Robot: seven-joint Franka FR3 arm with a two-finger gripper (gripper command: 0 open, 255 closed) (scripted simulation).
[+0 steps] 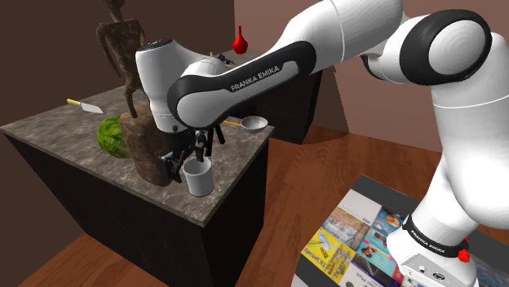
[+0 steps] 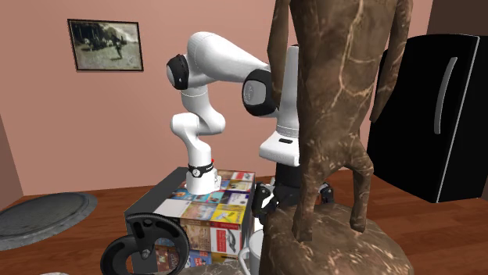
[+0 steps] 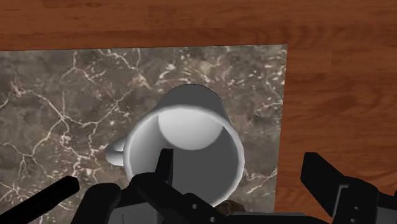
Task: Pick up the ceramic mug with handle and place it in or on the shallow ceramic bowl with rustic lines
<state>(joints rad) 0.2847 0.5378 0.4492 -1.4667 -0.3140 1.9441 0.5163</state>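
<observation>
A white mug [image 1: 197,177] stands upright near the front corner of the dark marble counter [image 1: 57,126]. In the wrist view the mug [image 3: 184,149] is seen from above, its small handle [image 3: 114,153] sticking out to one side. My black gripper [image 1: 188,160] hangs open just over the mug's rim, fingers [image 3: 324,181] spread wide astride one side of it [image 3: 191,173] without clasping it. The shallow grey bowl [image 1: 255,124] sits farther back along the counter's edge, toward the shoulder view's right. In the second exterior view the gripper [image 2: 268,199] is half hidden behind a statue.
A tall brown statue [image 1: 134,106] on a round base stands right beside the mug, with a watermelon [image 1: 112,136] and a knife [image 1: 84,105] behind it. A red vase [image 1: 239,41] stands on a far surface. The counter's edge [image 3: 283,127] drops to wood floor close to the mug.
</observation>
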